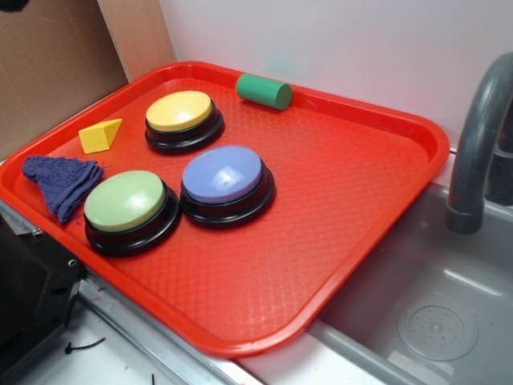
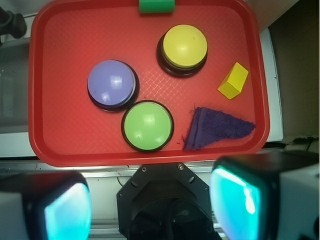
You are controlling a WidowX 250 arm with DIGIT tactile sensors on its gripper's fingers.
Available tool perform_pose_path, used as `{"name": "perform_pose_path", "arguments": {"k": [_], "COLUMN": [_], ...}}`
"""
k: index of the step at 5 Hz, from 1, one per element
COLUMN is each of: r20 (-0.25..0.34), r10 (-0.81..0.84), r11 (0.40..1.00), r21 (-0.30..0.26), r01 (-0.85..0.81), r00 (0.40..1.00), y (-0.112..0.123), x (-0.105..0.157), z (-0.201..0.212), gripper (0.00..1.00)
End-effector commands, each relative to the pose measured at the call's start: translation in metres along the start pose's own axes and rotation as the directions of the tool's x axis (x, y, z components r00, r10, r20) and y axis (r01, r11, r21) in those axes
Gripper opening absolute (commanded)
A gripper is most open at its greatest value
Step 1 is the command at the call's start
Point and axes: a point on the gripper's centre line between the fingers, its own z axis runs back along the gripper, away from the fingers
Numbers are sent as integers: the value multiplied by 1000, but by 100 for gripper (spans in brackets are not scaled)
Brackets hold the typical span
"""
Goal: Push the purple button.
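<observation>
Periwinkle purple button [image 1: 223, 173], red tray [image 1: 345, 168]

Purple button [image 1: 225, 178] [image 2: 112, 84]: big round dome, glossy periwinkle top w/ a light glare spot, on a black base. Sits upright, flat on the red tray [image 1: 345, 200] [image 2: 60, 130], approx. mid-tray. Nothing on top of it, dome looks raised. The green-topped button [image 1: 128, 204] [image 2: 147, 125] is right beside it, bases nearly touching; the yellow-topped button [image 1: 181, 115] [image 2: 183, 49] is a bit further off.
</observation>
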Motion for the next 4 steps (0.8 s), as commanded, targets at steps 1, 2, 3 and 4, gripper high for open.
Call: {"name": "perform_pose_path", "arguments": {"k": [1,2,3,4], "r20": [0,-43,-20,-12], "r10": [0,-31,-105,-197], "r11": [1000,998,991,979], "r21": [0,50,86,53], "r01": [0,33,106,197], "r00": [1000,999,994,980], "y": [0,-13,-40,-52], "x": [0,45,71,85], "z": [0,-54,-107,-155], "gripper": [100,100,100,100]}}
